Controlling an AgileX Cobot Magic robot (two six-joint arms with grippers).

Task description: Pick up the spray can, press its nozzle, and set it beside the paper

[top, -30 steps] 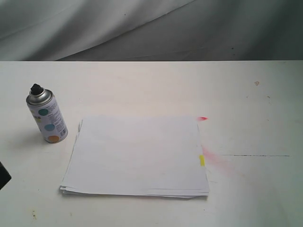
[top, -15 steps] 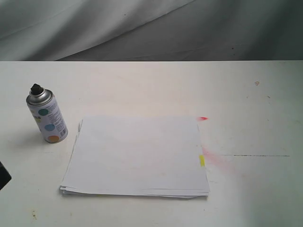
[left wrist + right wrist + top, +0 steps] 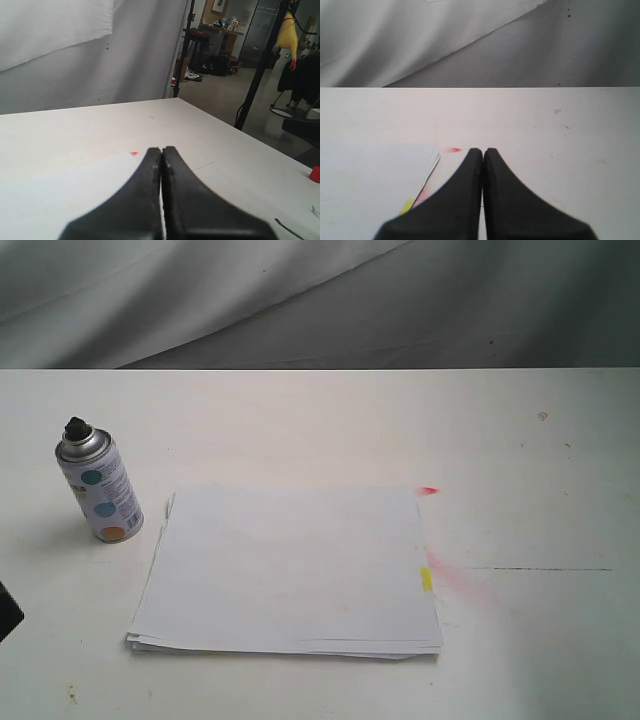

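Upright, the spray can (image 3: 98,490) stands on the table (image 3: 520,460), black nozzle (image 3: 76,426) on top, just beside the far left corner of the paper (image 3: 290,570), which lies flat mid-table. The left fingers (image 3: 145,195) are pressed together, holding nothing; the right fingers (image 3: 465,195) likewise.

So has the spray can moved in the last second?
No. The spray can stands at the same gap from the far left corner of the paper.
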